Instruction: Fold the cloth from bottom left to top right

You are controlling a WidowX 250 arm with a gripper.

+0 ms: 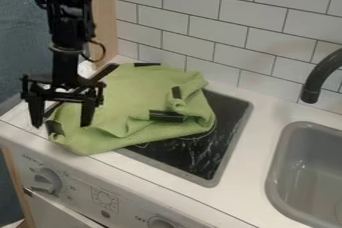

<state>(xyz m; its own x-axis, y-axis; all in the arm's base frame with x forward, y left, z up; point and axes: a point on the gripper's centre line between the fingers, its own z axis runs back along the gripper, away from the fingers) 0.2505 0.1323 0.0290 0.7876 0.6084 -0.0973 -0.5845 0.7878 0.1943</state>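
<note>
The green cloth [130, 104] lies rumpled over the black stovetop [200, 157], its lower-left corner [56, 129] out on the white counter [250, 172]. By that corner hangs the gripper [61, 125], its 2 fingers spread, grasping nothing. From where I stand, I'd centre on the corner, pinch 1 small bite of fabric, lift it clear, then draw it low toward the upper right.

We could pass along the counter [255, 139] between the stovetop [230, 112] and the sink [286, 147]; behind, the tiled wall [217, 27] stops us, and the curved black faucet [318, 76] stands in our way near the sink's back edge.
</note>
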